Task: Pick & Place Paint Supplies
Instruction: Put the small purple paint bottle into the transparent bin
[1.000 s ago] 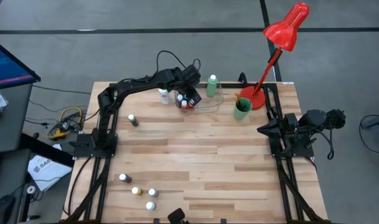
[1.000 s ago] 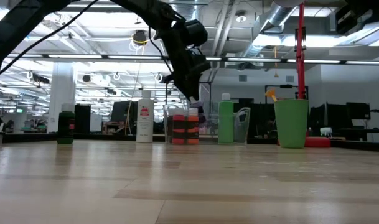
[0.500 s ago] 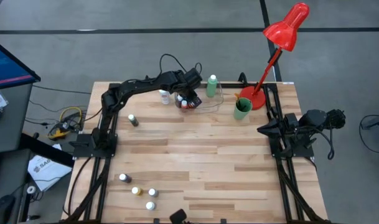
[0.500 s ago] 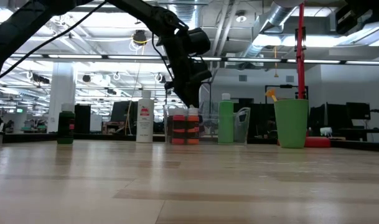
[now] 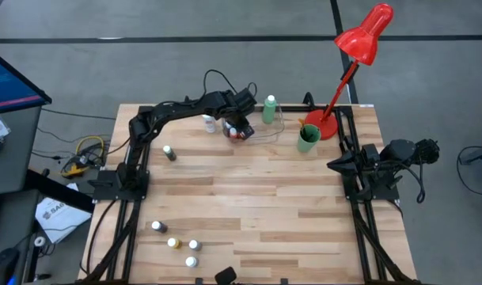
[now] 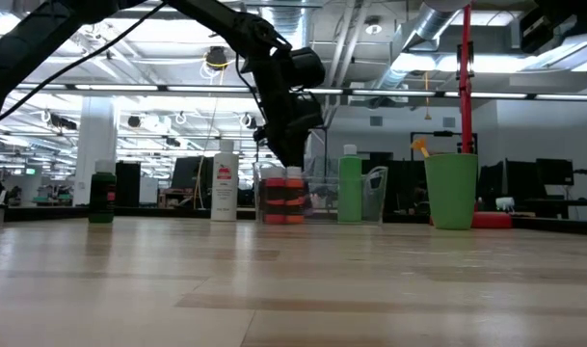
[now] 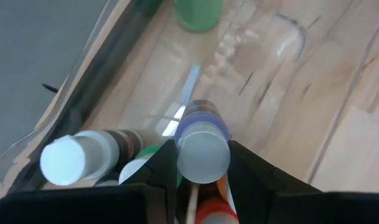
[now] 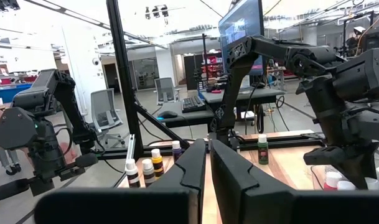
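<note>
My left gripper (image 5: 239, 128) hangs over the clear tray (image 7: 83, 81) at the table's far middle, shut on a tiny white-capped bottle (image 7: 203, 140) with a bluish label. Other tiny bottles stand in the tray below it, one white-capped (image 7: 65, 158) and one orange (image 6: 295, 196). A tall green bottle (image 5: 269, 109) stands on its base in the tray, and a tall white bottle (image 5: 208, 123) beside it. Several tiny bottles (image 5: 174, 243) stand near the front left, and one (image 5: 168, 152) at mid left. My right gripper (image 8: 208, 168) waits shut at the right edge. My left gripper pinches the tiny bottle just below its white cap (image 7: 182, 152) between its two fingers, one on each side. The fingers (image 7: 242, 165) come from above, slanting down toward the near edge. The bottle stands upright among the tray's bottles; whether its base rests on the tray I cannot tell.
A green cup (image 5: 307, 138) and a red desk lamp (image 5: 326, 123) stand at the far right, close to the tray. The wide middle of the wooden table (image 5: 256, 198) is bare. Cables trail behind the far edge.
My left gripper has sunk toward the tray with the tiny bottle still between its fingers, coming down close over the orange bottles. The right arm has kept still.
</note>
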Robot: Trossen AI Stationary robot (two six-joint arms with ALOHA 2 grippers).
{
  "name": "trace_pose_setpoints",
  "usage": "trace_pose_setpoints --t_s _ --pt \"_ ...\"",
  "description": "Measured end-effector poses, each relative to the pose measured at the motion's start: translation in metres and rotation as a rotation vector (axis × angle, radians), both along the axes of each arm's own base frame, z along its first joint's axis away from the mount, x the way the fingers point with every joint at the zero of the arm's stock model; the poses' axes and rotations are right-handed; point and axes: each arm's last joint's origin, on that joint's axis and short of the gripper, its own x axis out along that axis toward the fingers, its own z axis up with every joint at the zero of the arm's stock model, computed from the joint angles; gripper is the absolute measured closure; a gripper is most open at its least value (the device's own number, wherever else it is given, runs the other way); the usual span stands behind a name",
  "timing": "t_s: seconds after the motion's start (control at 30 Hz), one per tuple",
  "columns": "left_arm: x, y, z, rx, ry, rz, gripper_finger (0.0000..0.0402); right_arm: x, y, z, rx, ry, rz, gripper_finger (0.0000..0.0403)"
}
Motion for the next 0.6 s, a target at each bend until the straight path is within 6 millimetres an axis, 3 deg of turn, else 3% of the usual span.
trace_pose_setpoints --t_s 0.27,0.6 --pt "-0.001 -0.0008 -0.0022 -0.012 0.014 -0.006 0.0307 0.0 0.0 0.0 0.0 0.0 0.0 0.0381" --pt "-0.0009 -0.0008 -0.0021 -0.01 0.014 -0.005 0.0274 -0.0001 0.0 0.0 0.0 0.0 0.0 0.0381"
